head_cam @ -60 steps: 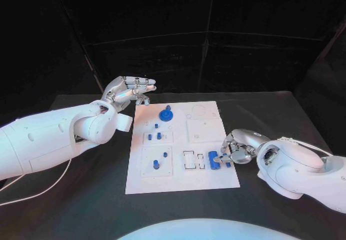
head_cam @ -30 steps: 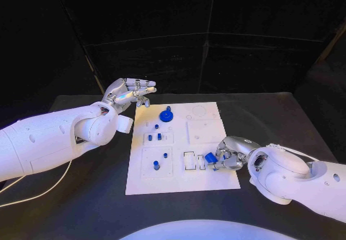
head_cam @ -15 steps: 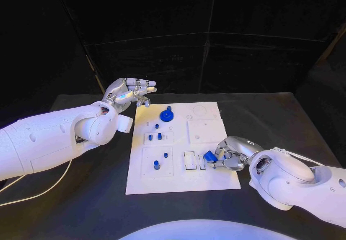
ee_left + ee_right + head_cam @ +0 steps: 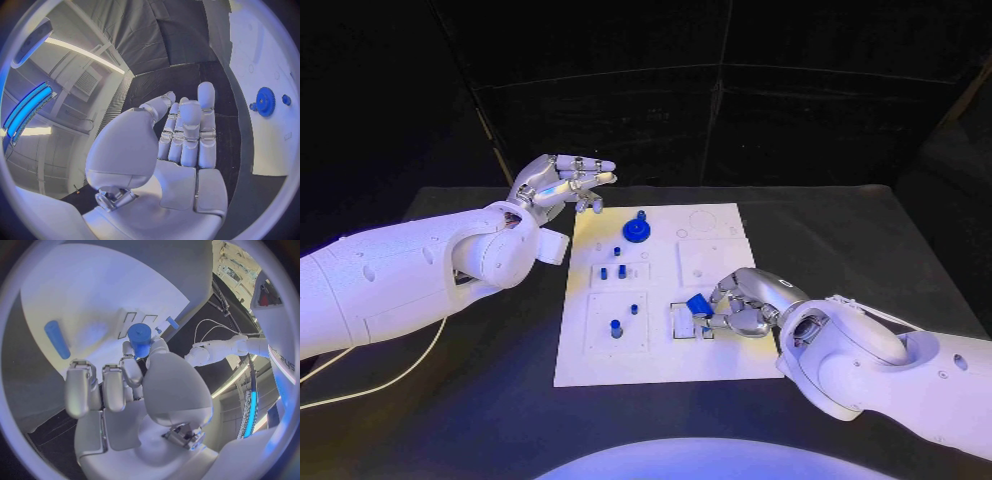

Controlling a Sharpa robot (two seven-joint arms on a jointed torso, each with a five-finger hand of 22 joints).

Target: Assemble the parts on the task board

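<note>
The white task board (image 4: 661, 360) lies in the middle of the black table. My right hand (image 4: 737, 305) is low over the board's right middle and pinches a small blue cylinder part (image 4: 700, 306) between thumb and finger, just above the rectangular slots (image 4: 682, 322). The right wrist view shows that blue part (image 4: 140, 338) at the fingertips and another blue cylinder (image 4: 56, 339) lying on the board (image 4: 94, 285). A blue gear (image 4: 636, 231) stands at the board's far end, also seen as the gear (image 4: 265, 101). My left hand (image 4: 564, 186) hovers off the far left corner, fingers extended, holding nothing.
Several small blue pegs stand in the board's left panels, one pair (image 4: 613, 271) in the middle panel and another pair (image 4: 623, 320) in the near one. A blank raised square (image 4: 705, 262) sits right of them. A white cable (image 4: 365, 385) trails over the table at the left.
My right hand has carried the blue part leftward from the board's right edge to above the rectangular slots. My left hand has stayed where it was.
</note>
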